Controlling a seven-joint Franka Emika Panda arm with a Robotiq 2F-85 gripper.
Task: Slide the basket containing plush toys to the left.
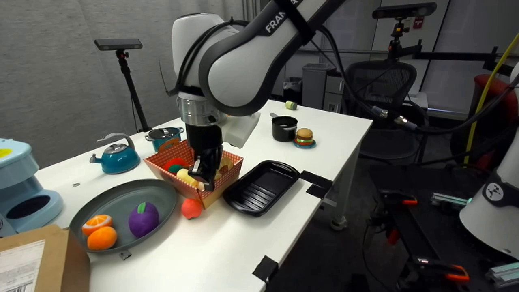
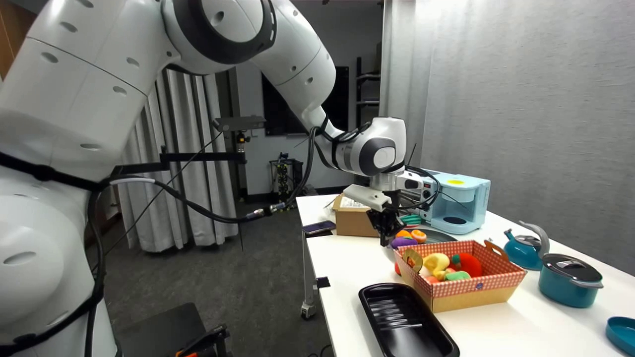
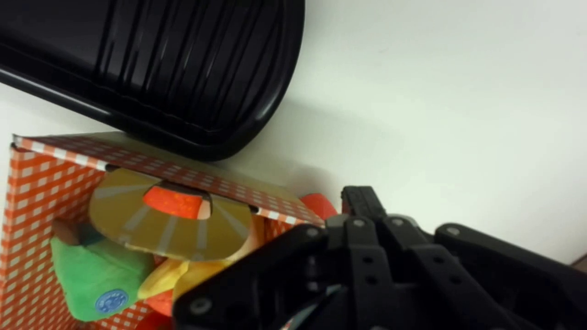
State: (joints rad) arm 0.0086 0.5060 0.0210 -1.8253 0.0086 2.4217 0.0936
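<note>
A basket (image 1: 227, 180) partly covered, a black tray (image 3: 183, 59) and a cardboard box (image 1: 61, 259) cropped

In an exterior view the gripper (image 1: 204, 180) hides some of the basket and its plush toys (image 1: 186, 177); whether it touches them cannot be told. The wrist view cuts off the basket and the black tray. In an exterior view the cardboard box runs out of the picture, its label (image 1: 20, 265) too small to read, and a greenish cylinder (image 1: 291, 105) near the far edge of the table (image 1: 211, 259) is too small to name. In an exterior view a teal dish (image 2: 623, 331) is cut off.

Bright table (image 1: 227, 251), softly shadowed, dim floor (image 2: 198, 277), glinting tray (image 2: 409, 325)
</note>
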